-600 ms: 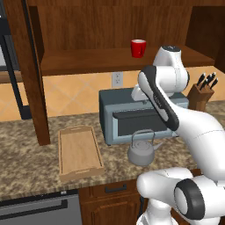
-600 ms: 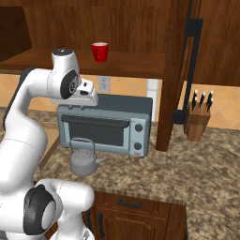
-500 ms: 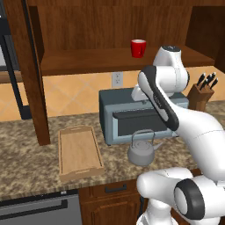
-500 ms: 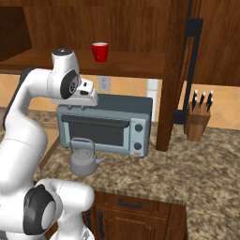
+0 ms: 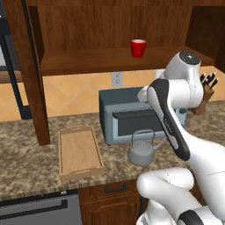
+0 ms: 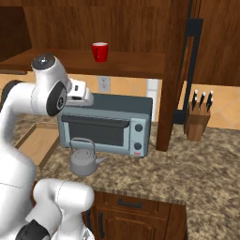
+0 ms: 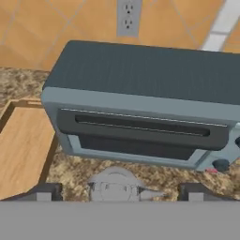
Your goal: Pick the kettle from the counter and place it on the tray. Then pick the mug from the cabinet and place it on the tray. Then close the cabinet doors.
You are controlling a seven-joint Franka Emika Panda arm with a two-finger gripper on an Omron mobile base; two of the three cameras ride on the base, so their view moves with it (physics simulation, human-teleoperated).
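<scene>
Claw (image 7: 120,190) spread wide, empty, I hang above the kettle (image 5: 141,151), which sits on the worktop (image 5: 26,162) just before the toaster oven (image 5: 127,115). Descending off-centre, I might miss the thin wire handle or knock the kettle over.

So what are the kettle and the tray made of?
The kettle looks like metal: dull grey all over with a soft sheen and a thin wire handle. The tray looks like light wood: pale tan, matte, with faint grain lines along its floor. Both are rendered, so that is only how they look.
</scene>
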